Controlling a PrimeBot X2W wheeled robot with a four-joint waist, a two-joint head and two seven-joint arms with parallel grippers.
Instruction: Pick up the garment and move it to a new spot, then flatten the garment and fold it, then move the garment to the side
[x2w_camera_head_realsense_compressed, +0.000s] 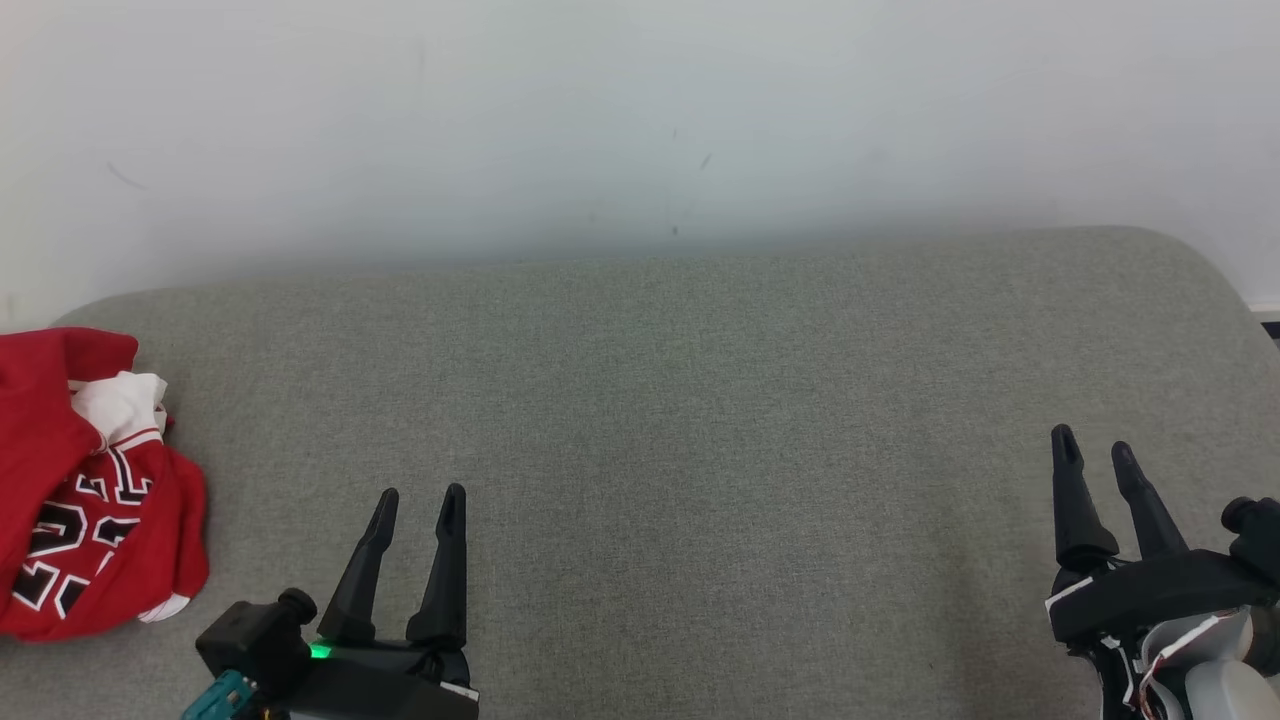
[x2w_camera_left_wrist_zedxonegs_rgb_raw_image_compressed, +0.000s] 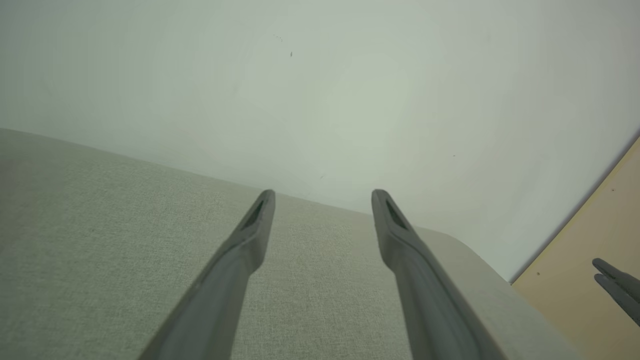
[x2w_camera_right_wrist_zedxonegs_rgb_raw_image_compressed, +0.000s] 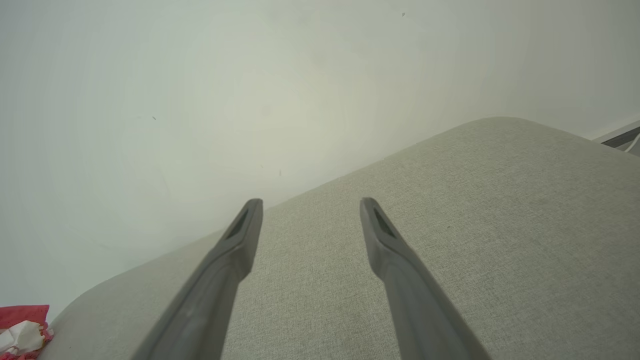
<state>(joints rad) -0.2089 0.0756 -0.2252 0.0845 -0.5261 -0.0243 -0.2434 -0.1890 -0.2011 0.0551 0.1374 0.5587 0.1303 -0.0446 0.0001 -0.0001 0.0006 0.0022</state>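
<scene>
Head view showed the left gripper (x2w_camera_head_realsense_compressed: 421, 493) low on the left with its two dark fingers spread wide and nothing between them. The tips pointed away from the robot toward the wall (x2w_camera_head_realsense_compressed: 600, 120) and hovered over bare grey fabric. The right gripper (x2w_camera_head_realsense_compressed: 1092, 440) stood at the lower right, equally wide and empty, fingers also pointing forward and leaning slightly to the left.

Both wrist views agreed: each pair of fingers was parted over the cloth-covered counter (x2w_camera_head_realsense_compressed: 650, 400), with no cloth caught in them.

Out from the left gripper, the garment (x2w_camera_head_realsense_compressed: 90, 500) lay further to the robot's left, near that end of the counter. It was a crumpled red heap with a white patch and black-and-white lettering, and the picture's left edge cut it off. What showed of it ran longer from near to far than from side to side; its full width could not be told. It was apart from the left gripper, with a strip of open fabric between them, and well apart from the right one.

The left arm was plainly the nearer, so the pick-up looked to be its job. It would need to swing leftward and tip its fingers down onto the heap. None of the task appeared done yet.
</scene>
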